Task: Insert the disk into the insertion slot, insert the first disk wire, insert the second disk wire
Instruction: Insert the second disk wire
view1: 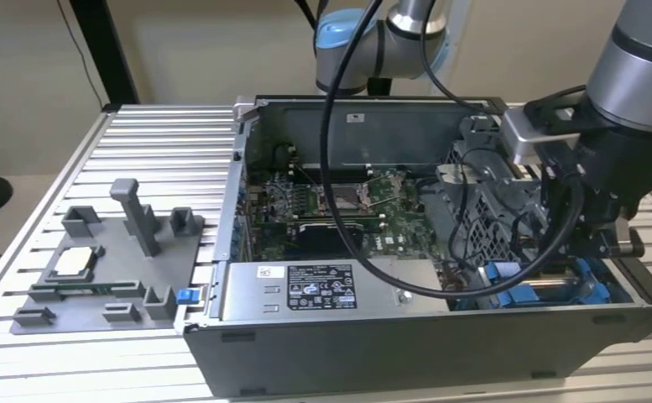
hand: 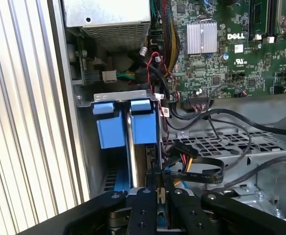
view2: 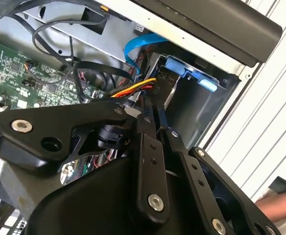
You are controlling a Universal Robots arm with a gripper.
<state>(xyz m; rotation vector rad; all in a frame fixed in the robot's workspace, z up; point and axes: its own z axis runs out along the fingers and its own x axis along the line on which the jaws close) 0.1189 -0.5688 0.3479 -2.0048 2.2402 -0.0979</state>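
2 blue pull tabs [hand: 108,107] face me in the first wrist view, side by side at the mouth of the insertion slot [hand: 86,147], and the disk [hand: 143,128] stands on edge inside that bay in its blue carrier. My gripper [hand: 160,188] is right over it with both fingers [hand: 143,205] pressed together; I cannot tell whether anything is pinched between them. 1 bundle of red, yellow and orange wires [hand: 183,159] lies just beside my fingertips, and 1 flat black cable [hand: 201,172] curls over the perforated cage next to it.

In the second wrist view, 1 flat blue cable [view2: 139,45] loops above the bay, and 1 person's hand [view2: 279,205] rests on the slatted table [view2: 275,98].

In the exterior view, my arm [view1: 639,75] hangs over the open computer case [view1: 415,353]. 1 power-supply box [view1: 326,290] sits along the case's near wall, with 1 motherboard [view1: 337,197] behind it. 1 grey fixture tray [view1: 101,277] sits right beside the case, towards the exterior view's left.
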